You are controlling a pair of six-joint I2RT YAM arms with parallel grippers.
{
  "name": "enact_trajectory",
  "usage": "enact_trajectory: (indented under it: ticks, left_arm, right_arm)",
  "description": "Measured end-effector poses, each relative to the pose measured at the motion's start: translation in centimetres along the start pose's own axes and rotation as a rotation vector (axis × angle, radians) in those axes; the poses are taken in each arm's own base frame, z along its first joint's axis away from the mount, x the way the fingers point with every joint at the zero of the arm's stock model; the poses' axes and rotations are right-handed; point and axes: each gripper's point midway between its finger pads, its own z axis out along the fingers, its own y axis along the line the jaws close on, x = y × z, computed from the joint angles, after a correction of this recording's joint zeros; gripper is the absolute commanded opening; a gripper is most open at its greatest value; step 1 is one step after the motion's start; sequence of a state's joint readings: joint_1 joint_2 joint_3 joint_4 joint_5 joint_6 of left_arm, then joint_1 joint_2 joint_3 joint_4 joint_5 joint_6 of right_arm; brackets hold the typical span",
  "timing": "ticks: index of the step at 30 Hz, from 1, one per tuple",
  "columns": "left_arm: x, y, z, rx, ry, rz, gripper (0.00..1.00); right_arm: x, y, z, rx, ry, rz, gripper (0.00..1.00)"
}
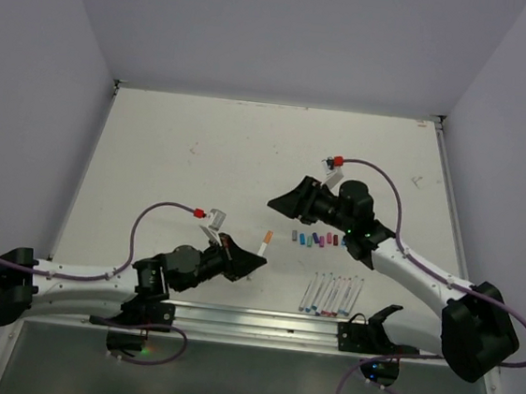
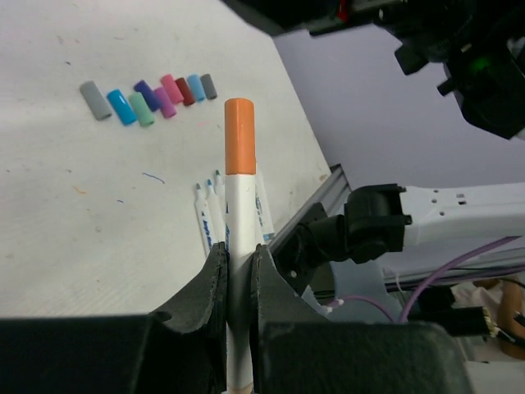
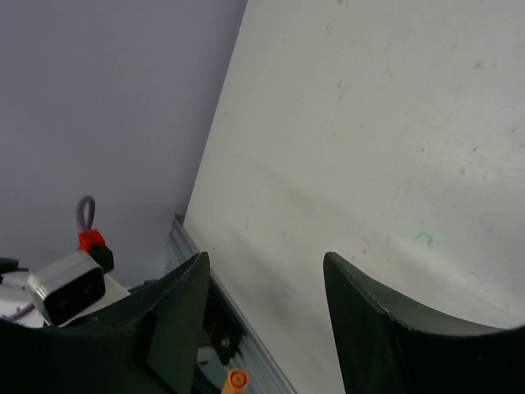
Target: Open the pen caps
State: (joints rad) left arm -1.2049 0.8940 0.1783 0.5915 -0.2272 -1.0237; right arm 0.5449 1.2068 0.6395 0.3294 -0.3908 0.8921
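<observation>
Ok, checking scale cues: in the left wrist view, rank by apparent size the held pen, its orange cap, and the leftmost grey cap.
1. held pen
2. orange cap
3. leftmost grey cap; it lies farther away, so true sizes may match.

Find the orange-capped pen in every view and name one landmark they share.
Top external: the orange-capped pen sits just below centre, held in the left tool.
Left wrist: it stands upright at centre, clamped, with the cap on top.
Right wrist: only its orange tip shows, at the bottom edge.
Shared landmark: the metal rail.
</observation>
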Motion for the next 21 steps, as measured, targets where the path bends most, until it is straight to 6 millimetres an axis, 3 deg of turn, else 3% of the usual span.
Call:
enact_trajectory:
  ticks: [5,8,12,21]
  left_arm:
    - [-1.3,0.2,0.7,-0.073,-0.032,0.056,0.00]
    - [-1.3,0.7,0.7,-0.098,-0.032,0.069,0.00]
    - [-1.0,1.7,0.7,-0.133,-0.022,0.086,0.00]
    - [-1.4,1.3,1.3,-0.147,-0.030,0.104,0.00]
  right_arm:
    - [4.7,0.2,0.1,-0.015,0.118,0.010,0.53]
    - [5.9,-0.3,-0.1,-0.013,0.138,0.033,0.47]
    - [6.9,-0.7,-0.1,-0.017,0.146,0.064,0.39]
    - [7.5,1.2,-0.1,-0.092,0.145,0.083,0.36]
